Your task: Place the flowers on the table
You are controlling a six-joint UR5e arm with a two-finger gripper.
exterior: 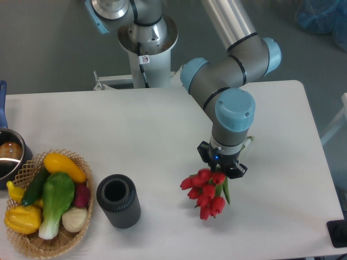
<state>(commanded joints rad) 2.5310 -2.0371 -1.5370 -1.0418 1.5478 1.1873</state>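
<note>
The flowers (pixel 206 193), a small bunch of red tulips with green stems and leaves, sit over the right-centre part of the white worktop (pixel 135 130), their red heads spreading toward the near left and a green leaf showing along the right side of the bunch. The end effector (pixel 221 169) stands directly above the far end of the bunch, pointing straight down, and its black body covers the stems where they meet it; it appears to be closed on the flowers, though the fingertips themselves are hidden by the blossoms and the wrist. Whether the tulip heads touch the worktop or hang just above it cannot be told from this view. The grey and light-blue arm (pixel 234 70) rises from the end effector and bends back toward its base (pixel 146 38) at the far edge of the worktop. Well apart to the left of the flowers, a dark cylindrical vase (pixel 118 201) stands upright near the front edge, its round opening facing up. Just beside it, further left, a wicker basket (pixel 85 179) holds vegetables: a yellow squash, a green cucumber, a bok choy, a yellow pepper, an onion and something dark red. At the far left edge, touching the basket's rim, a dark pot (pixel 11 157) with a blue handle is partly cut off by the frame.
</note>
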